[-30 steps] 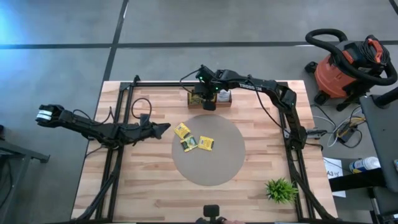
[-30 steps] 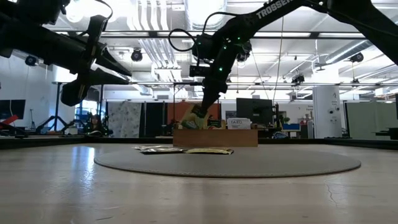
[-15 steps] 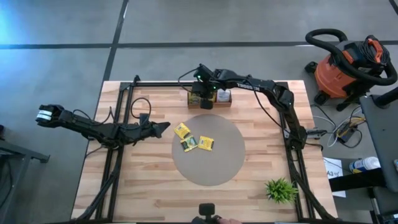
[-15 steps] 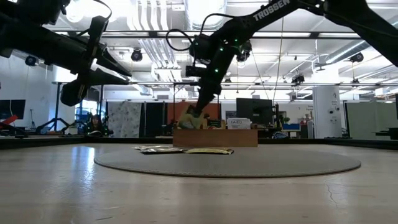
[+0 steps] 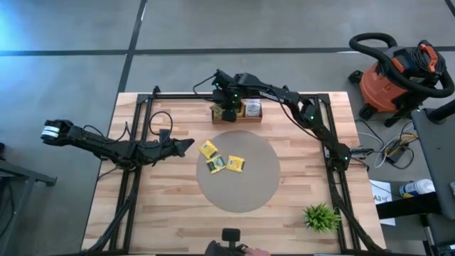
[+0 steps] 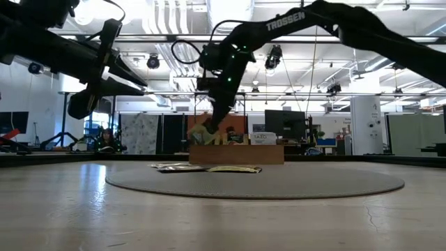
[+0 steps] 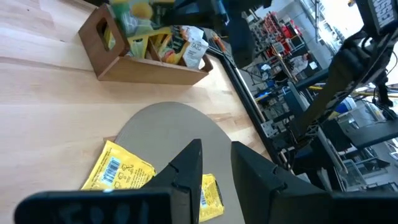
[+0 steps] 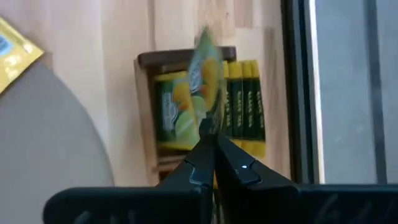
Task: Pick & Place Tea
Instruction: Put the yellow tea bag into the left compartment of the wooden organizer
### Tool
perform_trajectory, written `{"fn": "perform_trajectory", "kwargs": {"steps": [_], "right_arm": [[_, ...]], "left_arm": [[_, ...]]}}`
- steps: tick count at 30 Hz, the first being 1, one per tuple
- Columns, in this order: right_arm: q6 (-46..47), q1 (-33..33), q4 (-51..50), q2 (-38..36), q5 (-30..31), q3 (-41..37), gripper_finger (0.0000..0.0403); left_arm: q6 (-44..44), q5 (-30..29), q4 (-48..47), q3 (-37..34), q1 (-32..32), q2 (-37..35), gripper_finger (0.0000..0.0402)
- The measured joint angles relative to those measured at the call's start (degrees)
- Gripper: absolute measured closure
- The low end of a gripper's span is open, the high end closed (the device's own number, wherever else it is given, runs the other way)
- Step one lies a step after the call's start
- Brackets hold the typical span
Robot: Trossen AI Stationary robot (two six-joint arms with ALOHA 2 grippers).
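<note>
The brown wooden tray (image 5: 250, 114) stands at the table's far edge with yellow tea packets (image 8: 242, 93) upright in its compartments. My right gripper (image 5: 228, 114) hangs over the tray's left end, shut on a yellow-green tea packet (image 8: 207, 74). Three more tea packets (image 5: 207, 148) (image 5: 216, 164) (image 5: 235, 163) lie flat on the round grey mat (image 5: 242, 192). My left gripper (image 5: 188, 145) hovers at the mat's left rim, open, with nothing between its fingers (image 7: 186, 165). My right gripper pinches the tea packet by one edge (image 8: 208, 121) between its two fingers, coming from above and slanting down. The packet (image 6: 200, 132) hangs below the fingers over the tray's left-end compartment; I cannot tell whether its lower end touches the packets there.
A small green plant (image 5: 320, 217) stands at the table's near right corner. Black frame rails (image 5: 138, 135) run along the left, right and far edges of the table. A red shop vacuum (image 5: 394, 78) stands on the floor beyond the right edge.
My right gripper has gone toward the table's left edge along the tray, staying shut on the tea packet. The tray has slid a little toward the left with it.
</note>
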Motion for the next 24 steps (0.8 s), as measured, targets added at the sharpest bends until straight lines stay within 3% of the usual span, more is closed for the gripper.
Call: {"fn": "perform_trajectory", "kwargs": {"steps": [9, 14, 20, 24], "right_arm": [[3.22, -0.33, -2.07, -3.44, -0.01, 2.20, 0.0394], [5.14, -0.53, -9.95, -3.89, -0.33, 2.61, 0.0394], [10.69, -0.26, -14.64, -3.43, -10.64, 2.54, 0.0394], [12.33, 1.40, -14.70, -4.01, -17.19, 2.54, 0.0394]], "left_arm": [[0.07, -0.40, -0.58, 0.00, 0.00, 0.04, 0.0321], [0.20, -0.73, -0.82, 0.00, 0.02, 0.19, 0.0321], [0.20, -1.29, -0.41, 0.00, 0.19, 0.30, 0.0321], [0.26, -1.82, 4.69, 0.00, 2.33, 0.28, 0.0321]]}}
